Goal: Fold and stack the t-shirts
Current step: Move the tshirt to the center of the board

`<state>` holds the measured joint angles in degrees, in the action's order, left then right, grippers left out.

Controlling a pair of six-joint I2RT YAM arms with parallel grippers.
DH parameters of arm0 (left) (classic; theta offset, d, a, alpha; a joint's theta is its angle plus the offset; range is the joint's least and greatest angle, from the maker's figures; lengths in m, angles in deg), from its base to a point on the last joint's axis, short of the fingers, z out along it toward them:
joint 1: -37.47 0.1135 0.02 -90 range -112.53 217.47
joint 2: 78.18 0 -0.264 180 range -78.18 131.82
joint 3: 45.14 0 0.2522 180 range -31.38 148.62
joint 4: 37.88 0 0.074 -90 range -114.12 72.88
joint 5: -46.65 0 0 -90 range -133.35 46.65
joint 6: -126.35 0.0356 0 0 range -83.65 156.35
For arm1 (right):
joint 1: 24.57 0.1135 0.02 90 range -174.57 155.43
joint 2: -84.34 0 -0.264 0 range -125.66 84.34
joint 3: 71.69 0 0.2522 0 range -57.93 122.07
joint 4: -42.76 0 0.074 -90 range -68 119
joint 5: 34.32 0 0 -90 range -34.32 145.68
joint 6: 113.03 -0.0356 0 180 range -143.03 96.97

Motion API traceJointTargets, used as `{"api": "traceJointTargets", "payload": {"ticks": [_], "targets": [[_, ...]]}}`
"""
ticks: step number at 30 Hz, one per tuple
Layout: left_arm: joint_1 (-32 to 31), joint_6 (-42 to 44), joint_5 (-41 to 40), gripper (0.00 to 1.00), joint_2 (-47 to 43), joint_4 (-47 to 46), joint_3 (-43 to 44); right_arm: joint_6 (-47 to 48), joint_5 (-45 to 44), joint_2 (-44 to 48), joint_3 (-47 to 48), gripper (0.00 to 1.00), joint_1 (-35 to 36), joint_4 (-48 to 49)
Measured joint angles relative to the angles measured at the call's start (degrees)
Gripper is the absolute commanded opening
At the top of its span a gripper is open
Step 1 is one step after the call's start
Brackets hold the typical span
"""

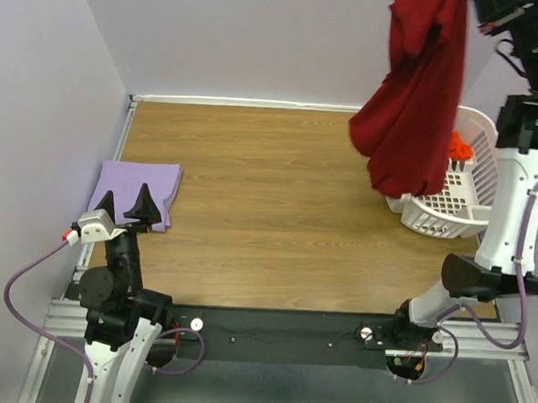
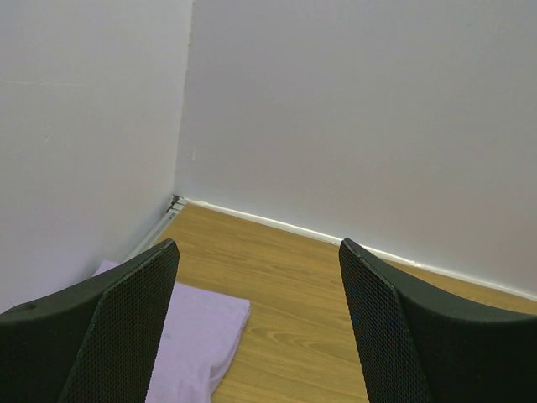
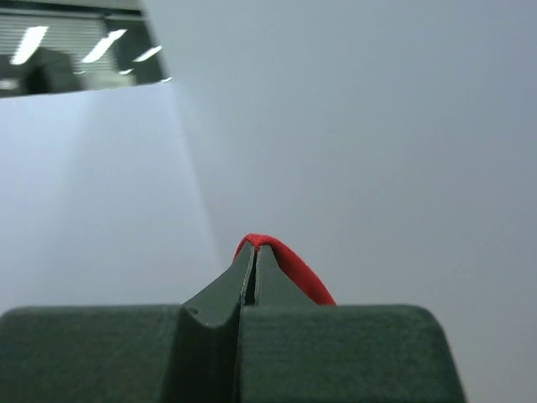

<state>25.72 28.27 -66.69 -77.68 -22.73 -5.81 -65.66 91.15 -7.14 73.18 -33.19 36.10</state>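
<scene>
The crimson t-shirt [image 1: 417,101] hangs in the air at the top right, held up high by my right gripper [image 3: 256,252]. That gripper is shut on a fold of the shirt's cloth [image 3: 294,269], seen against the wall. The lavender t-shirt [image 1: 137,192] lies folded on the table at the left; it also shows in the left wrist view [image 2: 189,336]. My left gripper [image 1: 127,204] is open and empty above its near edge. The orange-red t-shirt [image 1: 459,145] sits in the basket, mostly hidden.
A white lattice laundry basket [image 1: 452,199] stands at the right edge of the wooden table [image 1: 287,212], partly behind the hanging shirt. Walls close off the back and the left side.
</scene>
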Motion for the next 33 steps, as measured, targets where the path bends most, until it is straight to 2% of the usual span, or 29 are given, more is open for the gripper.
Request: {"api": "traceJointTargets", "payload": {"ticks": [9, 13, 17, 20, 23, 26, 29, 33], "targets": [[0.00, -0.02, 0.00, 0.84, 0.00, 0.00, 0.00, -2.34, 3.69, -7.34, 0.72, 0.01, 22.25, 2.69], [0.00, -0.04, 0.00, 0.84, 0.00, 0.04, 0.00, 0.57, 1.36, -14.45, 6.43, 0.00, 33.05, 2.21], [0.00, -0.04, 0.00, 0.85, 0.00, 0.09, 0.00, 5.38, -2.71, -16.79, 5.97, 0.00, 40.83, 1.42], [0.00, -0.07, 0.00, 0.84, 0.00, 0.11, 0.00, 9.77, -9.35, -14.49, -1.11, 0.00, 43.52, 1.92], [0.00, -0.07, 0.00, 0.84, 0.00, 0.13, 0.00, 14.29, -19.04, -9.70, -12.98, 0.00, 43.30, 1.81], [0.00, -0.07, 0.09, 0.85, 0.00, 0.13, 0.00, 20.48, -34.32, -4.55, -27.34, 0.01, 42.99, 0.55], [0.00, -0.07, 0.70, 0.84, 0.00, 0.04, 0.00, 26.27, -48.76, -3.08, -36.87, 0.01, 42.69, -0.15], [0.00, -0.92, 2.64, 0.85, 1.75, -0.17, 0.11, 30.99, -62.99, -2.43, -48.59, 0.01, 41.44, -1.75]]}}
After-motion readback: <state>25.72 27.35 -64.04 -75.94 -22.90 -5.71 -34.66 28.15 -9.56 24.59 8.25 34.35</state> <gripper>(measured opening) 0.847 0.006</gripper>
